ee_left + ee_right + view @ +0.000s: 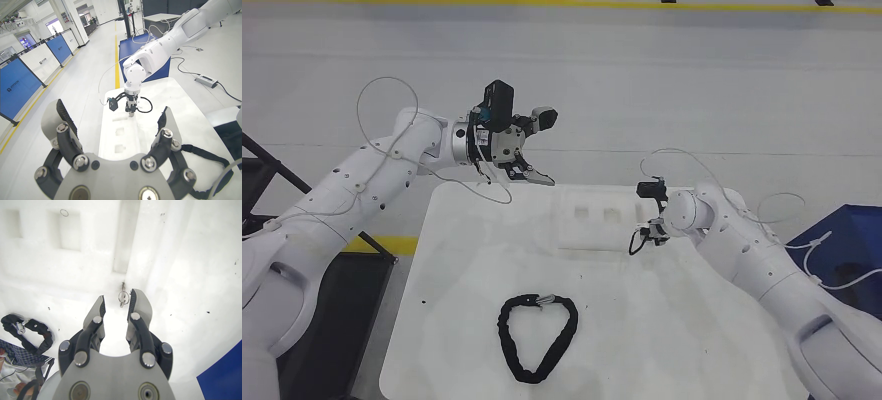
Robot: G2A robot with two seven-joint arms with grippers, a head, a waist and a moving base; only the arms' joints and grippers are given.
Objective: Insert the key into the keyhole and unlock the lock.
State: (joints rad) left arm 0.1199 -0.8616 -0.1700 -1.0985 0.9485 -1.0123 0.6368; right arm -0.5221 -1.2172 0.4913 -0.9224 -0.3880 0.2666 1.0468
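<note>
A black fabric-covered chain lock (537, 335) lies looped on the white table (442, 300), its silver cylinder (19, 328) at the loop's top. A small silver key (122, 298) on a ring stands on the white foam block (597, 225), near the end of its long slot. My right gripper (117, 296) is open, with one finger on each side of the key and close to it. It hangs over the block's right end (131, 113). My left gripper (542, 148) is open and holds nothing, above the table's far left corner, facing the block (121, 132).
The foam block has two square recesses (600, 213), and a loose ring (64, 212) lies in one. A blue cabinet (852, 240) stands right of the table and a black frame (262, 170) left of it. Bare tabletop lies around the chain.
</note>
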